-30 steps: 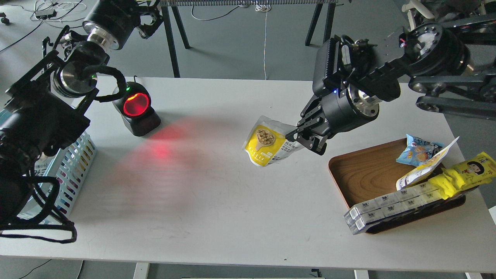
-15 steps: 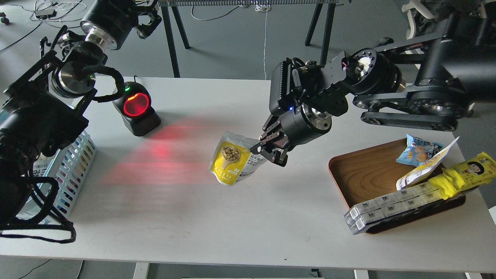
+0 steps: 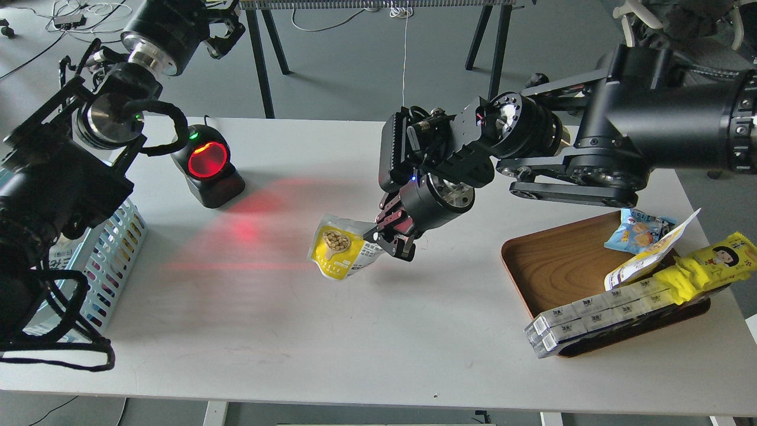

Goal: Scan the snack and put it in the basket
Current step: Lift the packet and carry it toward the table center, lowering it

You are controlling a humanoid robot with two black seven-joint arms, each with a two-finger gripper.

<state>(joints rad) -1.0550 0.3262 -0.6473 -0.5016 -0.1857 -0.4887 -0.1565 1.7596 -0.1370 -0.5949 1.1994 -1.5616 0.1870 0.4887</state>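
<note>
Clamped onto the right edge of the snack [image 3: 338, 254], the right claw [image 3: 387, 239] holds the pouch just above the middle of the white worktop [image 3: 331, 331], its two fingers closed down on the packet's side. The snack hangs tilted, yellow front with the pictured round balls facing up and toward the left, a strip of silver-grey printed panel showing next to the fingers. Off to the left, well apart from the pouch, stands the black scanner [image 3: 208, 167], its round window glowing red and throwing a red wash across the worktop toward the pouch. The left claw [image 3: 222, 28] sits high at the far end of the left arm, above the back edge of the worktop; it is seen dark and end-on, so I cannot tell whether it is open or closed. The basket [image 3: 109, 260], light blue with slotted sides, rests at the left edge of the worktop, partly hidden behind the left arm. At the right, a brown wooden tray [image 3: 562, 266] carries a blue-and-white snack bag [image 3: 636, 229], a long yellow packet [image 3: 707, 266] with a cartoon face, and a row of small clear-wrapped boxes [image 3: 591, 316] overhanging the tray's front rim.
</note>
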